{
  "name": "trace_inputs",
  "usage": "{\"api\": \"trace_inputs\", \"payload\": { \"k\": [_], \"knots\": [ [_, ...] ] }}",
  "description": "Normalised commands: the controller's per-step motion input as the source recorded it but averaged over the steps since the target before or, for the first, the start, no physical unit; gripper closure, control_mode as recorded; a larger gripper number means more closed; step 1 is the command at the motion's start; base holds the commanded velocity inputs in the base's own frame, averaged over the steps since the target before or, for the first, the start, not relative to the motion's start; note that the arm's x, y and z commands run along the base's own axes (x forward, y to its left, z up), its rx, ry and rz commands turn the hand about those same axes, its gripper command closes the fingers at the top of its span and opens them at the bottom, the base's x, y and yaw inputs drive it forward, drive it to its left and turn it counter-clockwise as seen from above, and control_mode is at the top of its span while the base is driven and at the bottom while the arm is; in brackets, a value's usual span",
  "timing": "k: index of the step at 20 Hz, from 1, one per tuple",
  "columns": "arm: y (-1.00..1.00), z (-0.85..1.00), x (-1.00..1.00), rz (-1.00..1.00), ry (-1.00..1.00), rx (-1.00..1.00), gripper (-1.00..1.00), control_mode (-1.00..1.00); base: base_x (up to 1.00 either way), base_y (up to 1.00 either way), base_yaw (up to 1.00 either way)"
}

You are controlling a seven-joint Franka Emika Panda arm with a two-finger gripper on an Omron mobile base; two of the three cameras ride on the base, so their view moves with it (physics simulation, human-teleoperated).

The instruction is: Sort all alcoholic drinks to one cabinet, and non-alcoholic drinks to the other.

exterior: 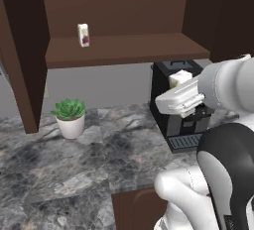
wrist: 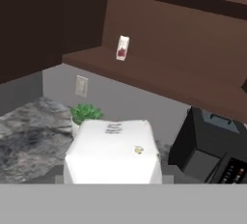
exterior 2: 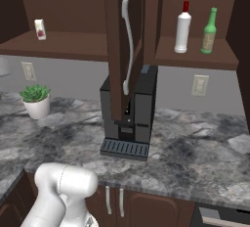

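Hand view looks straight over a cream carton with a small yellowish-green mark, sitting at the gripper end and pointing toward the shelf; the finger tips themselves are hidden behind it, so the grip is judged from how the box rides with the hand. In the left base view the gripper is closed on that same carton, whose pale top pokes up above the hand, lifted well clear of the counter and just in front of the coffee machine. Holding it high makes sense, since the wide cabinet sits above counter level.

On that cabinet's long shelf stands the white carton with the red mark, upright near the left end, so the soft drinks seem to be gathering there and the held box likely belongs beside it.

Further right, the wide cabinet has its door with the silver handle swung open. Inside the narrow cabinet stand the green bottle and a white bottle with a red cap, side by side but apart. A potted plant rests on the counter below the shelf, away from the arm.
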Motion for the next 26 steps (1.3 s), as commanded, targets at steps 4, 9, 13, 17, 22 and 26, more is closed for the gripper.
{"api": "trace_inputs", "payload": {
  "k": [4, 9, 13, 17, 22, 26],
  "knots": [
    [0.00, 0.11, 0.09, -0.07, -0.06, 0.00, 1.00, -1.00, 0.00, 0.00, 0.00],
    [0.00, 0.10, 0.22, -0.08, -0.06, 0.01, 1.00, -1.00, 0.00, 0.00, 0.00],
    [0.00, 0.05, 0.28, -0.08, -0.06, 0.00, 1.00, -1.00, 0.00, 0.00, 0.00],
    [0.00, 0.01, 0.30, -0.08, -0.06, 0.00, 1.00, -1.00, 0.00, 0.00, 0.00],
    [-0.02, 0.00, 0.26, -0.07, -0.07, 0.01, 1.00, -1.00, 0.00, 0.00, 0.00],
    [-0.05, 0.00, 0.25, -0.06, -0.05, 0.01, 1.00, -1.00, 0.00, 0.00, 0.00]
  ]
}}
